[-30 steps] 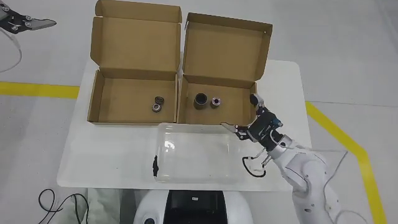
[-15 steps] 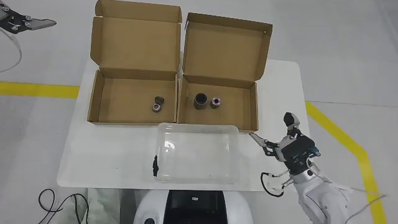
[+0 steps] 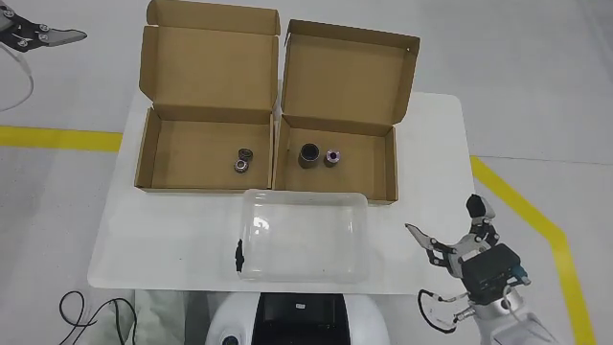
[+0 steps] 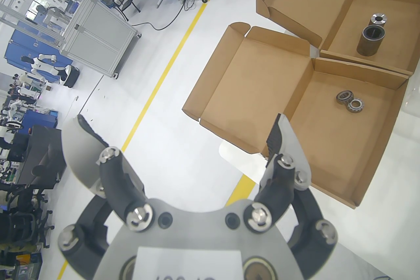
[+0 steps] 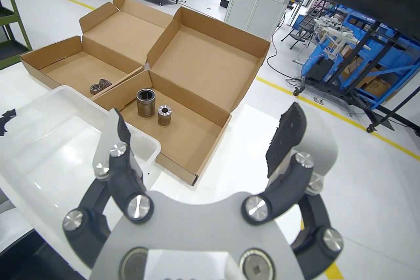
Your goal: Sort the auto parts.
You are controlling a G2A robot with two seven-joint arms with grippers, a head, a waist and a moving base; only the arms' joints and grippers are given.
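Note:
Two open cardboard boxes stand side by side on the white table (image 3: 431, 144). The left box (image 3: 182, 177) holds two small ring bearings (image 3: 242, 159). In the right box (image 3: 369, 177) a dark cylinder sleeve (image 3: 308, 154) stands beside a small steel bushing (image 3: 331, 156). My right gripper (image 3: 445, 220) hovers open and empty over the table's front right corner, away from both boxes. My left gripper (image 4: 178, 120) hangs open and empty over the floor far to the left of the table, with one finger (image 3: 62, 34) at the top view's left edge.
A clear plastic tray (image 3: 356, 249) sits in front of the boxes, with a small black scrap (image 3: 238, 252) at its left rim. Both box lids (image 3: 350, 77) stand open at the back. Yellow floor lines (image 3: 57, 138) run past the table.
My right gripper has drawn back from the right box's front corner to the table's front right corner, staying open. The left gripper and the parts have not moved.

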